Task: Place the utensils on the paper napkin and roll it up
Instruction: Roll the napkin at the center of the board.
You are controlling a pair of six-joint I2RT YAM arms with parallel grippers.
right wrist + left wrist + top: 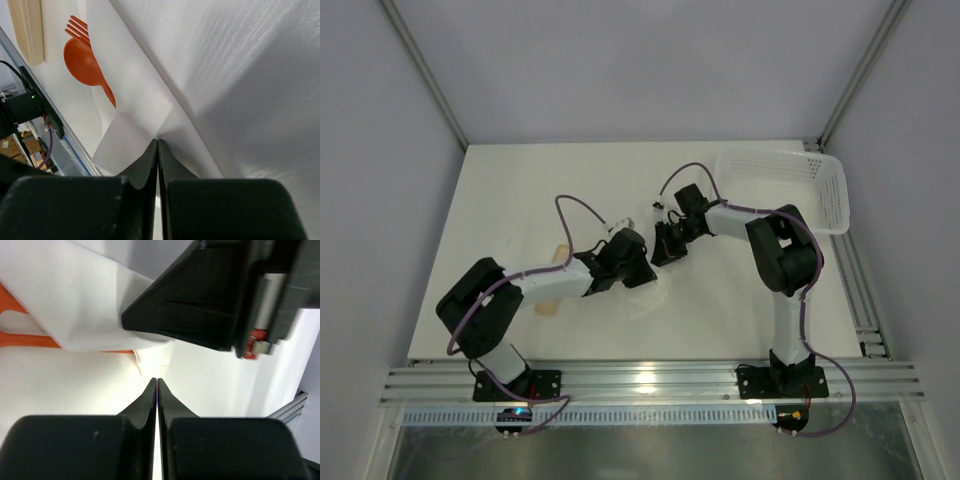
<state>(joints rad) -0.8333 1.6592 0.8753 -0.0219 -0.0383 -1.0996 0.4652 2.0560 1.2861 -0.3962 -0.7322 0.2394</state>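
Observation:
The white paper napkin (150, 75) is lifted at one edge, and its folds run straight into the tips of my right gripper (158, 140), which is shut on it. An orange spoon (84, 59) and an orange fork (75, 25) lie side by side, their handles hidden under the napkin. In the left wrist view the napkin (75, 300) drapes over orange utensils (22, 340). My left gripper (157, 380) is shut just below the napkin's edge; I cannot tell whether it pinches paper. From above, both grippers meet over the napkin (650, 298) at mid-table.
A white perforated basket (835, 190) stands at the back right. A beige piece (549, 305) lies partly under the left arm, and it shows again as the beige piece (27, 30) beside the utensils. An aluminium rail (650, 380) runs along the near edge.

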